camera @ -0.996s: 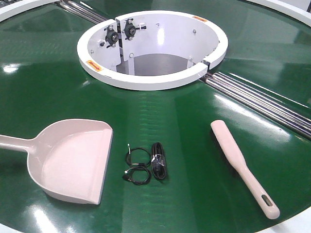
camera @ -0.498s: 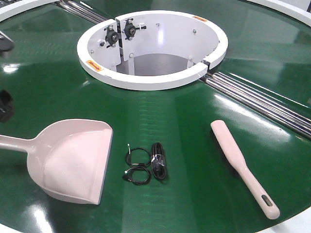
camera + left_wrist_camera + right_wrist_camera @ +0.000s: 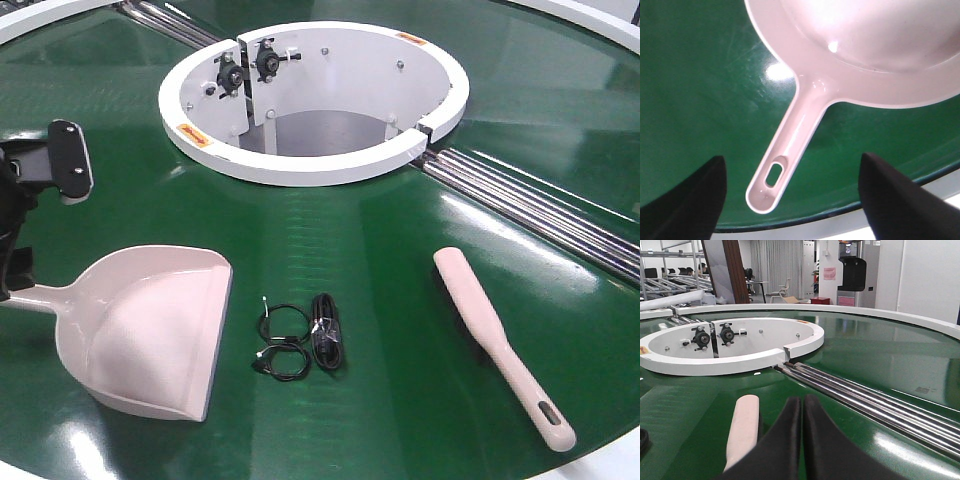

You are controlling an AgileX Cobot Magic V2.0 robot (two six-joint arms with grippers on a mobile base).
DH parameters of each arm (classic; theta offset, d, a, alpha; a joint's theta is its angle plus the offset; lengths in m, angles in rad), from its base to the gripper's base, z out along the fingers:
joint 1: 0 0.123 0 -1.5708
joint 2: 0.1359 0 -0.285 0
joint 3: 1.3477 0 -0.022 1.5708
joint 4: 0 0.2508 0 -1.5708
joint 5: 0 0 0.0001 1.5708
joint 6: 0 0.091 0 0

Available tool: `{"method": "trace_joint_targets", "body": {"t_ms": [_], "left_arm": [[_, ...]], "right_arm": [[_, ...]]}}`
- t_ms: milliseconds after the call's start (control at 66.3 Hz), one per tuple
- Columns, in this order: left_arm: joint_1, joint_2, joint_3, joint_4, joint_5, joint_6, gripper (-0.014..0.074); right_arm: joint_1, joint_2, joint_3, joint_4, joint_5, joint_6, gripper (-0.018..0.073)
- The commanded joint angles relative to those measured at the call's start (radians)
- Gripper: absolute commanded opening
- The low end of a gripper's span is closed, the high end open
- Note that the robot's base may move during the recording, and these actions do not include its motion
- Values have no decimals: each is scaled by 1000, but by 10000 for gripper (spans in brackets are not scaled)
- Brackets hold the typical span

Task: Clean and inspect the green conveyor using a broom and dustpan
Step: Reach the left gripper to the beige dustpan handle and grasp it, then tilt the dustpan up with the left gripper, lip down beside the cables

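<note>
Left gripper (image 3: pixel 790 159) jaws spread wide; dustpan (image 3: pixel 865 45) handle between them, untouched.

green conveyor (image 3: pixel 400 290): glossy dark green, pale glare streaks.
roller strips (image 3: pixel 540 210): silver, lined lengthwise.
opening rim (image 3: pixel 330 168): white, small orange labels.
dustpan (image 3: pixel 150 330): plain beige-pink.
broom (image 3: pixel 490 325): beige-pink, black bristles.
cable coils (image 3: pixel 300 338): black.
left gripper (image 3: pixel 790 162): black.
right gripper (image 3: pixel 802 410): black.
</note>
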State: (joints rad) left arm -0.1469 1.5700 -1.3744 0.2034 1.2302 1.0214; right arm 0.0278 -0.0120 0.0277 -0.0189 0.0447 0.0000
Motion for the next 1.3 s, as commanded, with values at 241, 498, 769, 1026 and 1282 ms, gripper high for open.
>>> {"method": "trace_joint_targets", "body": {"t_ms": [241,498,769,1026,1282], "left_arm": [[-4,9,-30,-33,3,112,523],[9,39,-3,-10,-12,112,523],[44,28,90,28,-122,149,523],[44,58,90,33,-160,218,523],[44,102,90,38,-168,223,525]], "right_arm": [[-4,-10,4,-4,-70,0,-8],[-4,-10,4,-4,-70,0,-8],[-4,-10,4,-4,-70,0,-8],[-4,-10,4,-4,-70,0,-8],[-4,-10,4,-4,-70,0,-8]]}}
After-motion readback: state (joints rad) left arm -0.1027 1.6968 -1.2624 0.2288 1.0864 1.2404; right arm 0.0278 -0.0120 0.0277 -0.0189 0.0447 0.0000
